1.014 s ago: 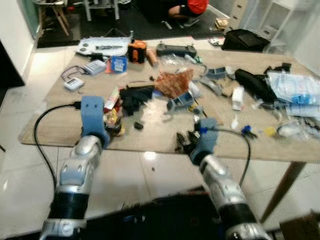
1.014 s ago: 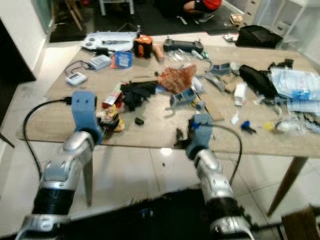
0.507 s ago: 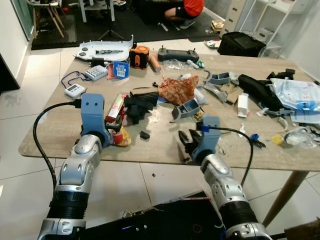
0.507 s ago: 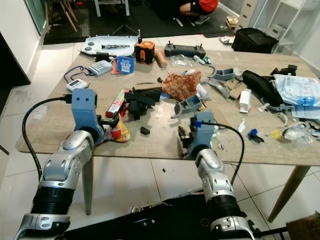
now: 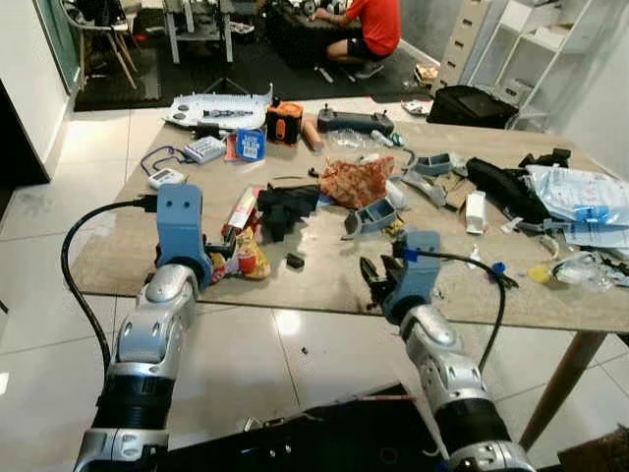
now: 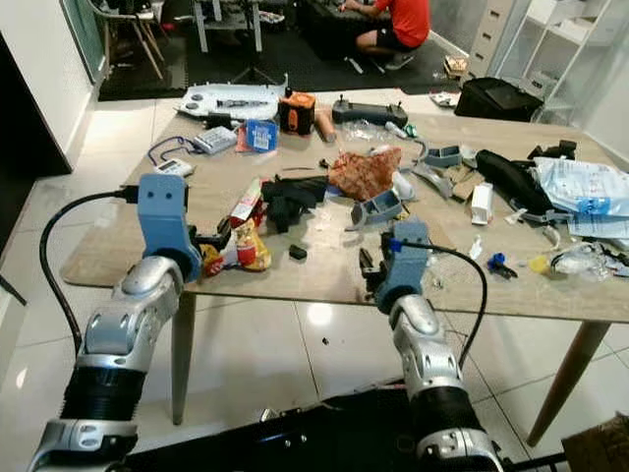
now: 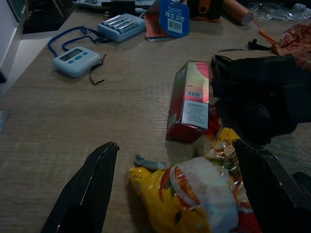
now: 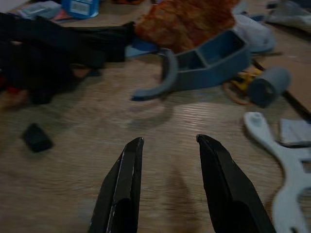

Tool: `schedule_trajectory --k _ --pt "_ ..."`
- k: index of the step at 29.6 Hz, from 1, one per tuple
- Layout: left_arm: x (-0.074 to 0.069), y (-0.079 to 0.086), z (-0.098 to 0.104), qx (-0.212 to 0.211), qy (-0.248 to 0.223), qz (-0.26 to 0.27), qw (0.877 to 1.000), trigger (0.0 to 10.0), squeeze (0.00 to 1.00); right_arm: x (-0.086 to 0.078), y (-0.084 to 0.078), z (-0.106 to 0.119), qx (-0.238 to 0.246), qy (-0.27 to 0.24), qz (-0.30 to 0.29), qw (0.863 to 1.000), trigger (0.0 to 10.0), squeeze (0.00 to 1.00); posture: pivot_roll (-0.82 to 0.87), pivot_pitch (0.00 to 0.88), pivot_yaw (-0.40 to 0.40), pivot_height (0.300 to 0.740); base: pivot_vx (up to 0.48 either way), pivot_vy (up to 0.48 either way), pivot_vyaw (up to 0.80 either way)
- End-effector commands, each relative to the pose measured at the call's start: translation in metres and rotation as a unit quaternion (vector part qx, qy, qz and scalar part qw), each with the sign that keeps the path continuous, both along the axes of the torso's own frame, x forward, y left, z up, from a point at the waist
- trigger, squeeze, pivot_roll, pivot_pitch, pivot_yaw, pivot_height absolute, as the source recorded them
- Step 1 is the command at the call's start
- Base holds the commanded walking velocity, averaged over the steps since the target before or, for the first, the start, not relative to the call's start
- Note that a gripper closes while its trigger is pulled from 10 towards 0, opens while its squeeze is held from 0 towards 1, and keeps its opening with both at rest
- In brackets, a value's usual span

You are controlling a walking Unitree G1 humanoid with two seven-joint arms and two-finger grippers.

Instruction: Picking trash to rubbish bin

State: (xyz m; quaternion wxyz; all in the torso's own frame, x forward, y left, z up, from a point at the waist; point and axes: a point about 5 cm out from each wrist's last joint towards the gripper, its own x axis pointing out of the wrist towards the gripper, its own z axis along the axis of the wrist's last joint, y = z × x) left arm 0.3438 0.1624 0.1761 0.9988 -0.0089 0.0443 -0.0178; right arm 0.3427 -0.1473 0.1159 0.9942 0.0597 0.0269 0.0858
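Left end effector (image 7: 170, 194) spread wide around yellow snack wrapper (image 7: 187, 199) on worktop (image 7: 73, 121); light, crinkly, slippery — best pinched mid-bunch. Right end effector (image 8: 167, 179) parted, empty.

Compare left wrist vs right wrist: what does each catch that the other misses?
Left wrist: open left gripper straddling the yellow snack wrapper, plus the red carton, white timer and battery pack.
Right wrist: open right gripper over bare table, blue-grey plastic part, grey cylinder, white plastic piece.
Both: the black bundle and the orange crumpled wrapper.
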Motion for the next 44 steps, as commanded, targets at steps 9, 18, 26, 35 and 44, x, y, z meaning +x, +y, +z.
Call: schedule_trajectory --k 9,18,26,35,44 --pt "0.029 -0.016 0.012 0.004 -0.021 -0.056 0.998 10.0 1.0 -0.009 -0.036 0.005 -0.057 -0.043 -0.104 0.992 10.0 0.0 0.02 0.1 0.004 0.74 0.0 0.0 0.0" --pt "0.048 -0.019 0.029 0.001 -0.046 -0.112 0.993 10.0 1.0 -0.027 -0.044 0.032 -0.07 -0.14 -0.156 0.975 10.0 0.0 -0.01 0.121 0.087 0.74 0.0 0.0 0.0" --pt "0.061 -0.029 0.034 -0.008 -0.053 -0.141 0.989 10.0 1.0 -0.036 -0.045 0.029 -0.081 -0.139 -0.154 0.975 10.0 0.0 -0.03 0.136 0.077 0.74 0.0 0.0 0.0" --pt "0.067 -0.047 0.041 -0.061 -0.073 -0.17 0.981 10.0 1.0 -0.041 -0.052 0.031 -0.092 -0.136 -0.153 0.975 10.0 0.0 -0.06 0.164 0.08 0.74 0.0 0.0 0.0" --pt "0.071 -0.054 0.04 -0.085 -0.063 -0.157 0.982 10.0 0.23 -0.053 -0.055 0.028 -0.089 -0.126 -0.168 0.974 10.0 0.0 -0.09 0.182 0.134 0.74 0.0 0.0 0.0"
